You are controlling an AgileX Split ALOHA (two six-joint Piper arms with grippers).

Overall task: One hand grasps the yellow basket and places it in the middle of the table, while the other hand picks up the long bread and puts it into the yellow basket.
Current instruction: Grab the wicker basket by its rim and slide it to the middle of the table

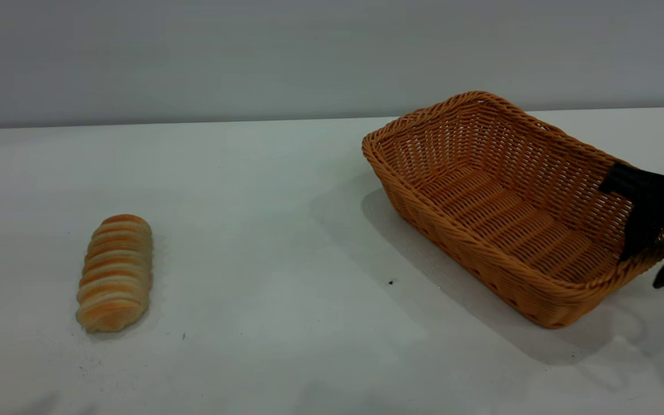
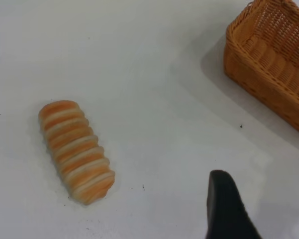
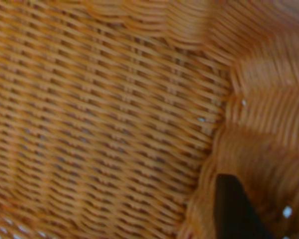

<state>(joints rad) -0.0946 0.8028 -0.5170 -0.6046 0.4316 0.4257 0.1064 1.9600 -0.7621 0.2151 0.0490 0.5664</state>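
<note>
Exterior view: the yellow basket (image 1: 510, 207) sits at about three o'clock on the table (image 1: 263, 230), one corner turned toward the camera, nothing inside it. The right gripper (image 1: 652, 253) is at the basket's right-hand end wall, one black finger inside the wall and one outside; it looks clamped on the rim there. Woven wicker should be light and fairly stiff, with a rough braided rim that gives good purchase. Pinching one end wall should do for sliding or a low lift, though the far end may sag or swing. The long bread (image 1: 116, 272) lies at about eight o'clock, well apart from the basket, its length running near to far. It is probably soft and light, so a gentle pinch across its narrow middle, between the ridges, suits it best.

Left wrist view: the left gripper (image 2: 261, 209) hovers above bare table with its fingers (image 2: 224, 204) spread apart and nothing between them. The bread lies off to one side, the basket's corner farther away.

Right wrist view: wicker weave fills the picture, with one dark finger pressed close against the wall near the rim, which fits a grip on the basket.
</note>
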